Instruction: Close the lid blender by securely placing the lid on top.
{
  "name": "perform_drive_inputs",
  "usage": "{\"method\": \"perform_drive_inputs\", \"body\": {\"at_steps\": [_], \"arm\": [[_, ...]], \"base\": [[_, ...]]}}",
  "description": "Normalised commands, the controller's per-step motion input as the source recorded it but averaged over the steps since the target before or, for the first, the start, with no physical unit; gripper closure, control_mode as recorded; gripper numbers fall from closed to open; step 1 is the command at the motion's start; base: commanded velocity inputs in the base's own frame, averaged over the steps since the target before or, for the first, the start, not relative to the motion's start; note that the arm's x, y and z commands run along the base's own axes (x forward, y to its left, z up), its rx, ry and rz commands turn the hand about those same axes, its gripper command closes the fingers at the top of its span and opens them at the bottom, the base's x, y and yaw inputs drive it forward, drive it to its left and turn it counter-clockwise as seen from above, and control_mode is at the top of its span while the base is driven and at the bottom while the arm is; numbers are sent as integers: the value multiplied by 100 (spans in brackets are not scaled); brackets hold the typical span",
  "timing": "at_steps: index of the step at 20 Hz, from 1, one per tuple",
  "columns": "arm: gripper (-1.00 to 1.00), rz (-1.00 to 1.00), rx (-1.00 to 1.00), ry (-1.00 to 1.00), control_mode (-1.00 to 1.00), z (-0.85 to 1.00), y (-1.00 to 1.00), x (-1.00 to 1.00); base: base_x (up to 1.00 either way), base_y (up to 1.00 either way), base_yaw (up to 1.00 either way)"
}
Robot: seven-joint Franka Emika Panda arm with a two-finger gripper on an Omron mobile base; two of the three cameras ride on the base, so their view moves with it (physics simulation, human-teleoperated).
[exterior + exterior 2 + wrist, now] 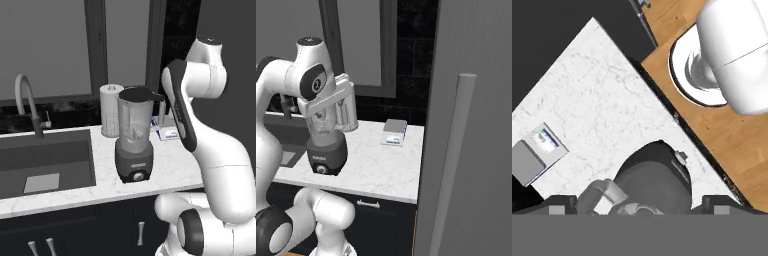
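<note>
- The blender [134,137] stands upright on the white marble counter [170,167], just right of the sink [45,162] and in front of the white paper-towel roll [110,109]
- Its clear tapered jar sits on a dark grey base, and the round knob on that base faces the front edge of the counter
- The lid [136,93] is on top of the jar, a flat black disc covering the mouth, with its short tab jutting toward the right in the left base view
- From the hand camera, looking straight down, the blender's base reads as a dark round shape, with the jar's side handle curling out beside it at lower left
- The gripper [641,206] is off to the side of the blender: its two dark finger tips [562,205] sit clear of the lid, jaws spread wide, nothing pinched between them
- In the right base view the arm's white hand crosses in front of the upper jar, so the blender [327,150] shows mostly as its grey base and knob there
- A small box [394,132] with a grey top lies on the counter well to the right of the blender, near the back wall
- A curved tap [27,102] rises behind the sink, and a pale flat rectangle [42,182] lies in the basin
- Wooden floor and the robot's round base show past the counter edge in the hand view
</note>
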Motion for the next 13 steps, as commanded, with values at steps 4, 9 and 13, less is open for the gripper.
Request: {"method": "perform_drive_inputs", "body": {"at_steps": [4,9,13], "arm": [[-100,-22,0,-9,-100,29,-34,-82],[-100,-15,0,-24,-100,7,-8,-93],[-100,-5,-4,-33,-100,16,7,-76]], "base": [[0,0,0],[0,0,0],[0,0,0]]}}
